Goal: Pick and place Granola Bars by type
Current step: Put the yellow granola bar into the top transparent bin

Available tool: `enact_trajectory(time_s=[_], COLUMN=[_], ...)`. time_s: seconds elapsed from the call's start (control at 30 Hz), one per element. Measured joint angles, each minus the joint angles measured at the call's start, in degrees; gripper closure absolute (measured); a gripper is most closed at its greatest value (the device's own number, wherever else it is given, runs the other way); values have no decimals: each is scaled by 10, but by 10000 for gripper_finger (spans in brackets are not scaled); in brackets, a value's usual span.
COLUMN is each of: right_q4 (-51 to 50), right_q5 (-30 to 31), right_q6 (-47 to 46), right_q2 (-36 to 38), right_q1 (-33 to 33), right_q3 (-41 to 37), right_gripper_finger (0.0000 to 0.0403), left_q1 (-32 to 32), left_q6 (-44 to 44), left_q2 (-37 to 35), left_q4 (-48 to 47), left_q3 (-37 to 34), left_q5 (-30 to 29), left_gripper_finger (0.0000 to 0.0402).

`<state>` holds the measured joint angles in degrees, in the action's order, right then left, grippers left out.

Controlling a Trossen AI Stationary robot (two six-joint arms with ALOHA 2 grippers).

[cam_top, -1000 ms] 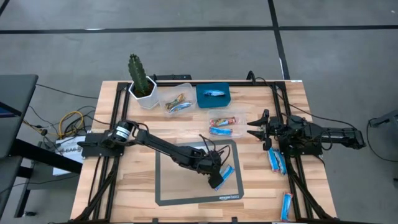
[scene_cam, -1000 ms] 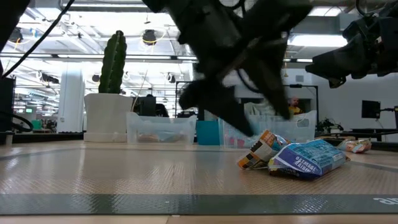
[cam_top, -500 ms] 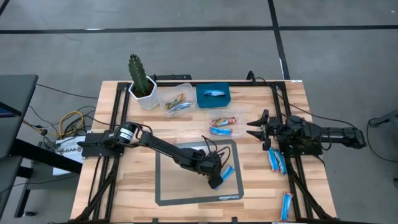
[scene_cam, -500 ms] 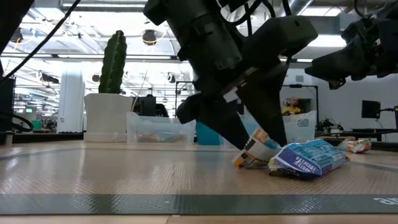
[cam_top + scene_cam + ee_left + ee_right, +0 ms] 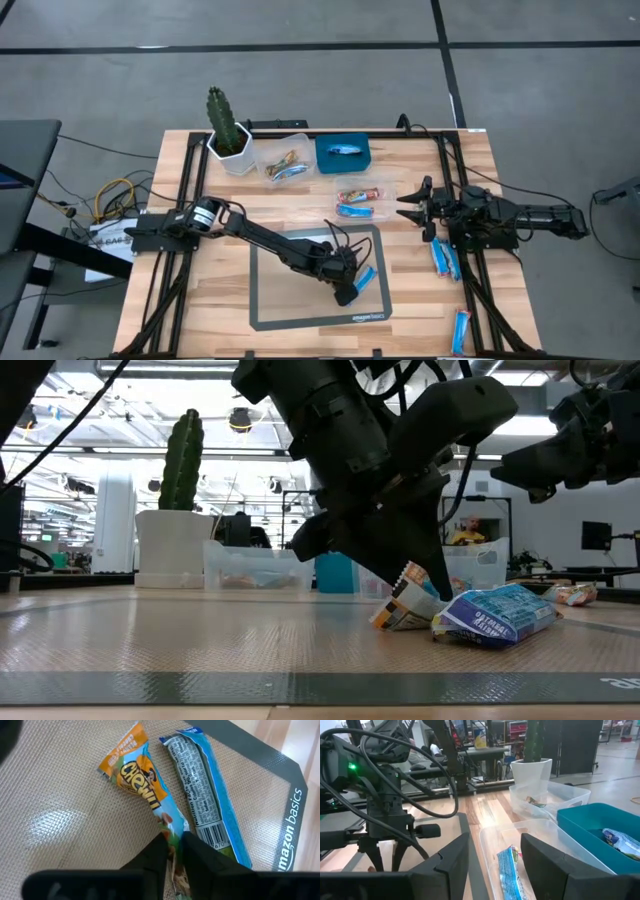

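the orange-ended chewy granola bar (image 5: 145, 785) lies on the mat (image 5: 270, 300) with its middle pinched between the closed fingers of the left gripper (image 5: 174, 851), and a blue granola bar (image 5: 207, 795) lies just beside those fingers, touching or nearly touching the held one. the grip sits around the wrapper's middle, not its end, but on a lift the foil could slip out or the bar could swing and drag the blue one along. the right gripper (image 5: 408, 206) waits well apart with its fingers open, near the clear tub (image 5: 360, 203).

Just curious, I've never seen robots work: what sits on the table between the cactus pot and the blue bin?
In the high view, a clear tub holding a few wrapped bars sits between the cactus pot and the blue bin.
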<state>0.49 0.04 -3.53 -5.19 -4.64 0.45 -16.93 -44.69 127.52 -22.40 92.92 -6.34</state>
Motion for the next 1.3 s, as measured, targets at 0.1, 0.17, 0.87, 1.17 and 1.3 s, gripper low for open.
enact_trajectory(time_s=[0.1,0.17,0.87,1.17,1.3], right_q4=[0,0,0,0,0], right_q5=[0,0,0,0,0], right_q6=[0,0,0,0,0], right_q2=[0,0,0,0,0], right_q1=[0,0,0,0,0], right_q3=[0,0,0,0,0], right_gripper_finger=[233,233,233,233,233], left_q1=[0,0,-6,14,28], left_q6=[5,7,20,10,11], left_q2=[0,0,-127,-209,-249], left_q4=[1,1,-215,-297,-297], left_q3=[0,0,-1,-34,-75], left_q5=[11,10,-146,-187,-200], left_gripper_finger=[370,374,373,372,372])
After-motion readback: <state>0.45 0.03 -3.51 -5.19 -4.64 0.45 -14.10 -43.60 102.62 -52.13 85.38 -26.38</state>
